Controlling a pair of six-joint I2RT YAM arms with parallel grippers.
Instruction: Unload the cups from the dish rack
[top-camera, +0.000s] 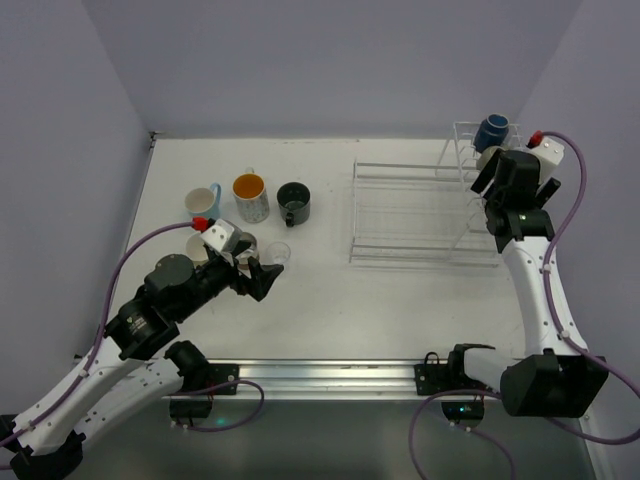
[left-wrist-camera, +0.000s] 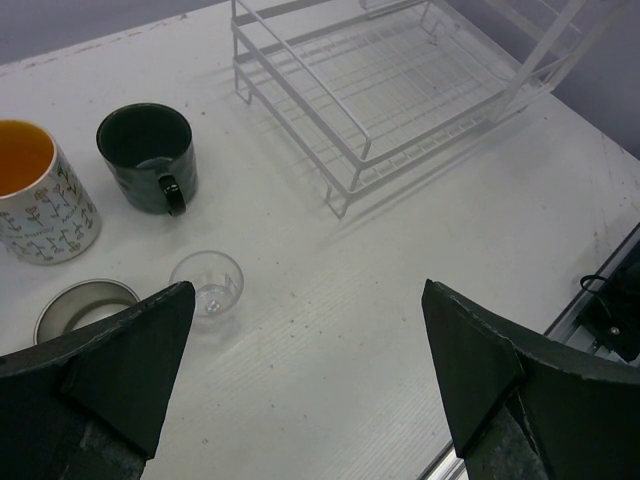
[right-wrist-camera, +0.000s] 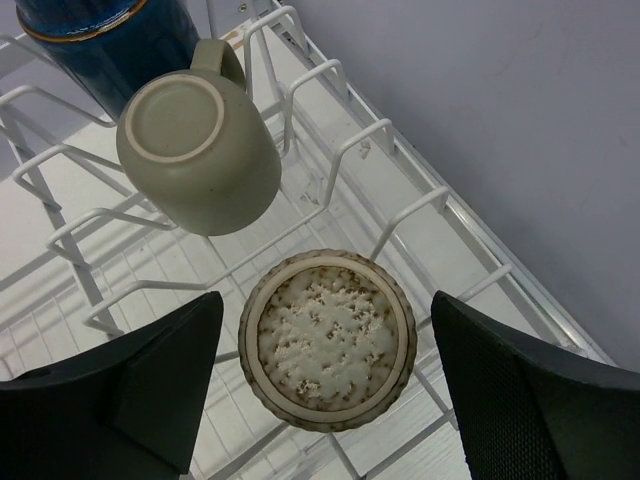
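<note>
Right wrist view: white wire dish rack (right-wrist-camera: 400, 215), upright basket section, at the far right of the surface.
- Rack contents: navy glazed cup (right-wrist-camera: 100, 45); pale green mug (right-wrist-camera: 200, 150), base up; beige-brown speckled cup (right-wrist-camera: 328, 338), base up.
- Right hand (right-wrist-camera: 325, 320): fingers apart, flanking the beige-brown cup with a gap either side.
- Left hand (left-wrist-camera: 305, 300): fingers wide apart, holding nothing, above the white surface (left-wrist-camera: 400, 260).
- Standing on the surface near the left hand: small clear glass cup (left-wrist-camera: 207, 283); black mug (left-wrist-camera: 150, 155); white mug with sprig print, orange inside (left-wrist-camera: 40, 195).

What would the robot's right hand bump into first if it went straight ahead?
Probably the upturned bottom of the speckled beige-brown cup sitting in the dish rack. It lies centred ahead of the open right gripper, though how far off is hard to tell.
</note>
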